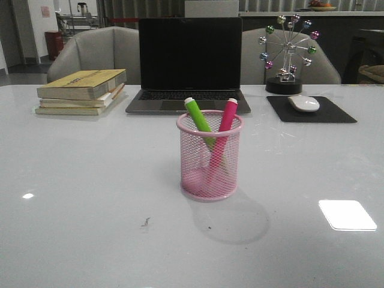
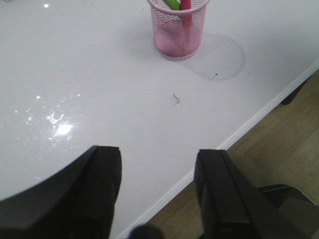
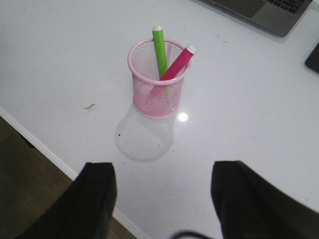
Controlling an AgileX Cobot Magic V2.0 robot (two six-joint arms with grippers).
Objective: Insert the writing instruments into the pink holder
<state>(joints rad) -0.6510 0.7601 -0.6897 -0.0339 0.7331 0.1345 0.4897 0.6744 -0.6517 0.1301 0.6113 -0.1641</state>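
The pink mesh holder (image 1: 209, 156) stands on the white table, in front of the laptop. Inside it lean the green marker (image 1: 198, 117) and the magenta marker (image 1: 226, 120), whitish ends up, crossing each other. The right wrist view shows the holder (image 3: 158, 79) with the green marker (image 3: 159, 50) and magenta marker (image 3: 177, 64) in it. In the left wrist view the holder (image 2: 178, 27) is cut off at the picture's edge. My left gripper (image 2: 158, 162) is open and empty over the table's near edge. My right gripper (image 3: 163, 174) is open and empty, well back from the holder. Neither arm shows in the front view.
An open, screen-dark laptop (image 1: 189, 66) sits behind the holder. A stack of books (image 1: 81, 91) lies at the back left. A mouse (image 1: 303, 103) on a black pad (image 1: 312, 111) and a ferris-wheel ornament (image 1: 287, 54) are back right. The table edge (image 2: 259, 112) drops to wooden floor.
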